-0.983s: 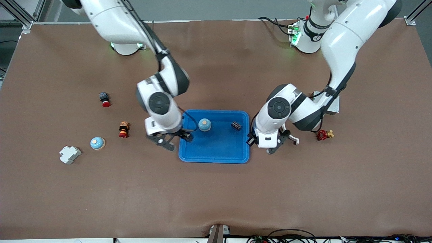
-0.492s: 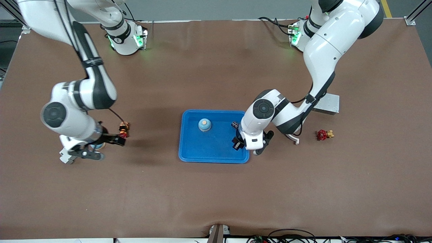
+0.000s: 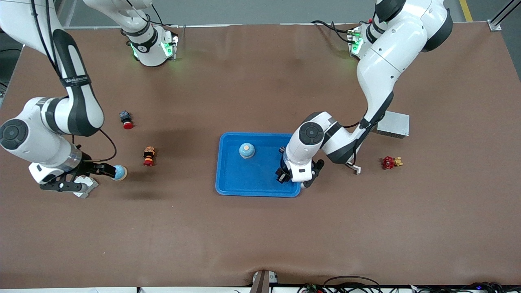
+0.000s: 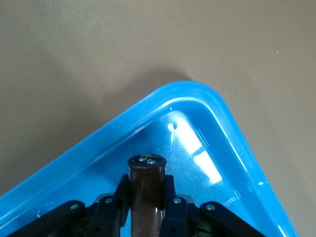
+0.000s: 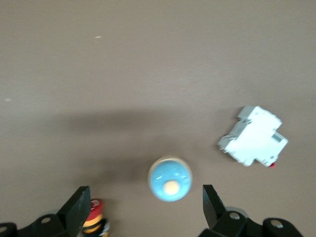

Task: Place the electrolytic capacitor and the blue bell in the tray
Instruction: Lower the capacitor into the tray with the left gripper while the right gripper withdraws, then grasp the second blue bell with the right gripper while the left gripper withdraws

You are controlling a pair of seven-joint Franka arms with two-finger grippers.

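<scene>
While our left gripper [image 3: 294,176] hangs low over the tray [image 3: 244,185], at the corner toward the left arm's end and nearest the front camera, its fingers [image 4: 111,210] are clamped on the capacitor [image 4: 146,190], a dark brown cylinder that juts out between them above the blue floor in the left wrist view. We cannot tell whether the capacitor touches the tray floor. One blue bell [image 3: 246,150] already sits in the tray, near the rim farthest from the front camera. Our right gripper [image 3: 83,178] is at the right arm's end of the table with its fingers [image 5: 77,209] spread wide and holding nothing. In the right wrist view a second bell [image 5: 170,179] lies on the table between the two black fingers, touched by neither. Just beside that bell sits a white breaker [image 5: 254,142], which the front view shows partly under the gripper. Farther from the front camera than the bell stands a small red and orange part [image 3: 149,156], and farther still a red button [image 3: 126,119]. Toward the left arm's end we see a grey box [image 3: 394,124], partly covered by the arm, and a red valve [image 3: 390,162] nearer the camera than the box.
</scene>
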